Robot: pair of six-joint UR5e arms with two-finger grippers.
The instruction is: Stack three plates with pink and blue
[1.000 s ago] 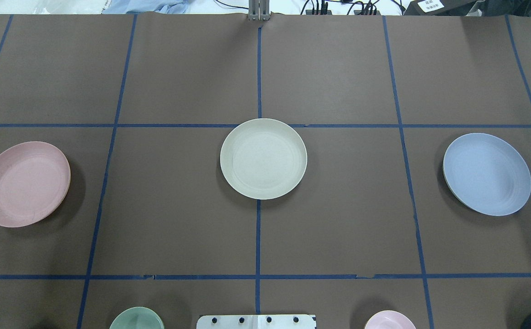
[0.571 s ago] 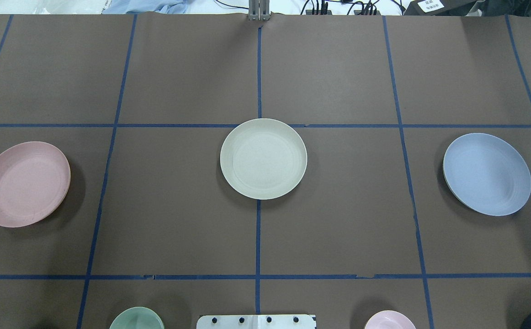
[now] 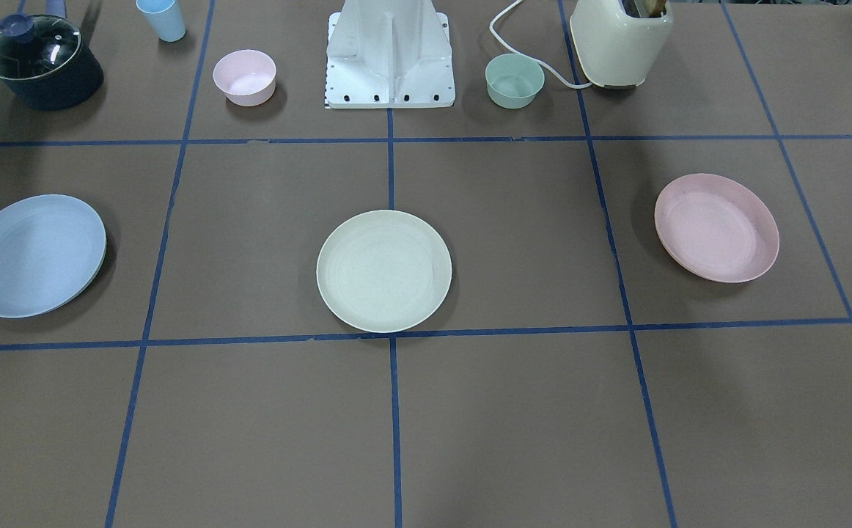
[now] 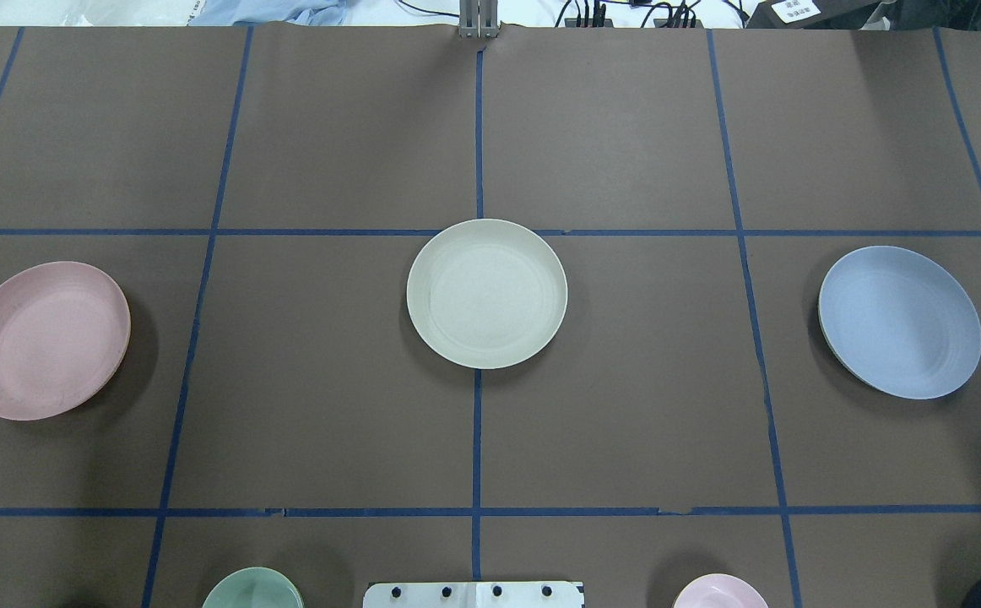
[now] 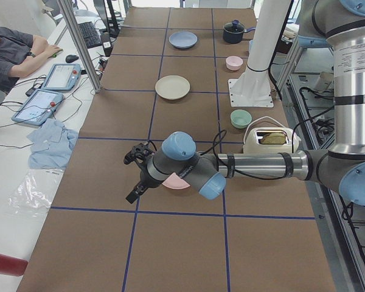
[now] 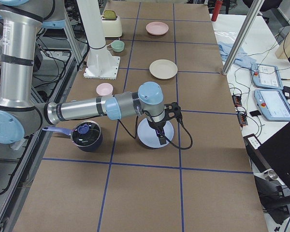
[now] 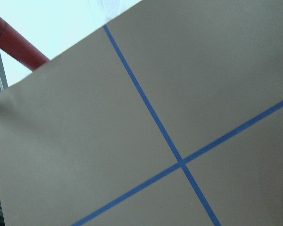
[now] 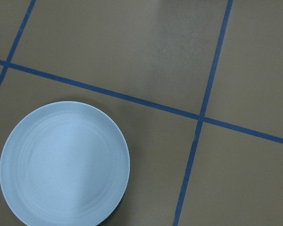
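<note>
Three plates lie apart on the brown table. The cream plate (image 4: pixel 486 293) (image 3: pixel 384 270) is in the middle. The pink plate (image 4: pixel 43 339) (image 3: pixel 716 227) lies on my left side. The blue plate (image 4: pixel 900 321) (image 3: pixel 32 254) lies on my right side and fills the lower left of the right wrist view (image 8: pixel 64 162). My left gripper (image 5: pixel 135 176) shows only in the exterior left view, held beside the pink plate (image 5: pixel 173 181). My right gripper (image 6: pixel 163 130) shows only in the exterior right view, above the blue plate (image 6: pixel 152 135). I cannot tell whether either is open or shut.
Near the robot base (image 3: pixel 389 55) stand a small pink bowl (image 3: pixel 244 77), a small mint bowl (image 3: pixel 514 81), a cream toaster (image 3: pixel 620 40), a dark lidded pot (image 3: pixel 41 62) and a blue cup (image 3: pixel 162 18). Blue tape lines grid the table.
</note>
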